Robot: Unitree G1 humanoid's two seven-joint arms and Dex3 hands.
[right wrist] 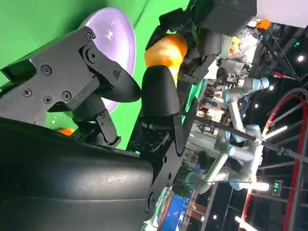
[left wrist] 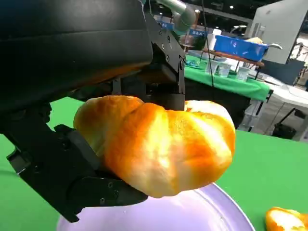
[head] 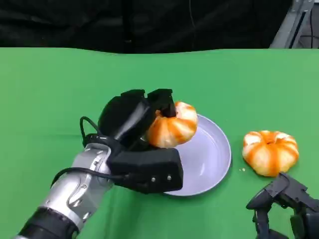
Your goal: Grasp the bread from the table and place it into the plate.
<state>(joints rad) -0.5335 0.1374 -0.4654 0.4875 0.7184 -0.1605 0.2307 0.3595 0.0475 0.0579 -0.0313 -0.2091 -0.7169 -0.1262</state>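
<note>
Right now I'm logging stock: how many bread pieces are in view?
2. One bread is held by the left hand over the plate; the other bread lies on the table, right of the plate.

the left hand (left wrist: pixel 96 144) holds a round orange and white bread (left wrist: pixel 159 144) with its black fingers (left wrist: pixel 82 185). the bread hangs just over the left side of a light purple plate (left wrist: pixel 202 214). another bread (left wrist: pixel 287 220) lies on the green table (left wrist: pixel 269 168), beside the plate.
</note>
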